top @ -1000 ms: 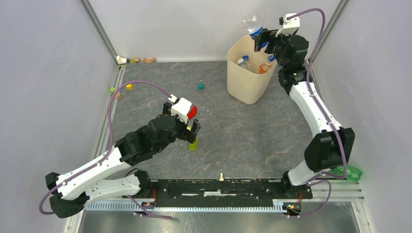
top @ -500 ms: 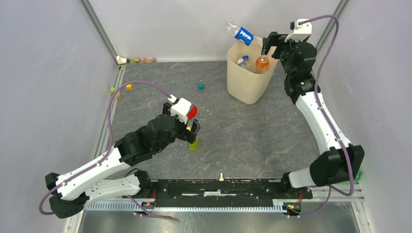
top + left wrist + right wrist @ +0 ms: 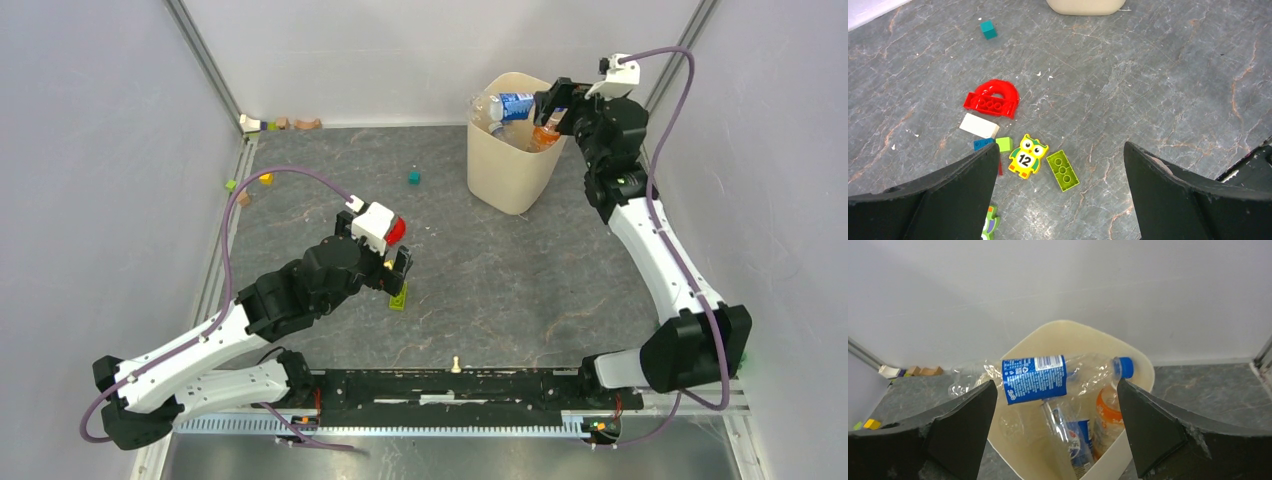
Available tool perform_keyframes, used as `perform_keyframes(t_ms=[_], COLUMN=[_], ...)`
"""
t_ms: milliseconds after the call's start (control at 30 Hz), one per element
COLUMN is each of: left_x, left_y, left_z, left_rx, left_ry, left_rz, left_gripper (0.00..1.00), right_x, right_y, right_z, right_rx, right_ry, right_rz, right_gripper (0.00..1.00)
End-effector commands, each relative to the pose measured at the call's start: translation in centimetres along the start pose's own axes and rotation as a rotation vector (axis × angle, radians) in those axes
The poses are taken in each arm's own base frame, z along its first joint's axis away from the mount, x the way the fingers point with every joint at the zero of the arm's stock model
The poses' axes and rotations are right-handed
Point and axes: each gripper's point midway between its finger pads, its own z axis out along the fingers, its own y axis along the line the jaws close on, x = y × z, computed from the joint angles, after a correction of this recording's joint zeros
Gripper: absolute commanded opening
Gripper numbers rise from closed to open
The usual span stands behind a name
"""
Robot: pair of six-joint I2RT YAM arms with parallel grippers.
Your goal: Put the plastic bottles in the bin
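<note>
The cream-beige bin (image 3: 510,170) stands at the back right. A clear bottle with a blue label and blue cap (image 3: 1034,378) lies across the bin's opening, its base end over the left rim; it also shows in the top view (image 3: 505,105). Inside the bin (image 3: 1083,330) are an orange bottle (image 3: 1108,417) and a clear bottle with a blue label (image 3: 1075,440). My right gripper (image 3: 1056,385) is open and empty, just right of the bin's top (image 3: 553,102). My left gripper (image 3: 396,268) is open and empty above toy bricks mid-table (image 3: 1062,146).
Under the left gripper lie a red arch brick (image 3: 992,98), a white brick (image 3: 979,125), a yellow owl tile (image 3: 1028,156) and a green brick (image 3: 1063,170). A teal cube (image 3: 413,177) sits left of the bin. Small toys (image 3: 280,123) lie along the back-left wall.
The blue-labelled bottle left my right gripper, tipped over and dropped to lie across the bin's top. The right gripper stayed open and pulled slightly right. The left arm has not moved.
</note>
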Motion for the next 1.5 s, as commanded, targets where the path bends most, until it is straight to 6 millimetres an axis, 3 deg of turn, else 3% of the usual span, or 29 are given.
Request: perform_keyframes(t_ms=[0,367,600,867,1000,1100,1200,1300,1367,1467], left_x=[-1.2,-0.9,-0.9,-0.8,-0.8,-0.7,-0.8,-0.7,-0.7,-0.7], left_y=[-0.2,0.0,-0.1,0.0,-0.1,-0.2,-0.1,-0.1,-0.1,-0.2], left_z=[-0.2,0.0,0.1,0.1,0.1,0.2,0.2,0.2,0.3,0.3], left_rx=[0.016,0.006,0.008,0.005,0.006,0.009,0.008,0.007,0.007,0.010], left_ry=[-0.050,-0.041,-0.041,-0.041,-0.038,-0.034,-0.035,-0.032,-0.033,-0.033], left_rz=[0.004,0.013,0.013,0.014,0.016,0.018,0.017,0.019,0.019,0.018], left_gripper=[1.00,1.00,1.00,1.00,1.00,1.00,1.00,1.00,1.00,1.00], right_x=[0.7,6.1,10.3,13.4,12.0,8.8,4.4,0.1,-1.6,-2.4], right_y=[1.5,6.3,4.2,0.4,0.1,1.8,4.8,6.2,6.4,6.0], right_z=[1.3,7.0,8.8,7.0,6.2,6.0,5.6,4.4,3.5,2.0], right_rx=[-0.059,-0.139,-0.032,0.126,0.144,0.102,0.006,-0.023,-0.025,-0.012], right_ry=[0.025,0.168,0.270,0.361,0.361,0.330,0.258,0.169,0.129,0.116], right_rz=[0.076,0.070,-0.026,-0.135,-0.167,-0.195,-0.196,-0.185,-0.173,-0.167], right_gripper=[0.97,0.92,0.92,0.91,0.91,0.91,0.91,0.93,0.94,0.94])
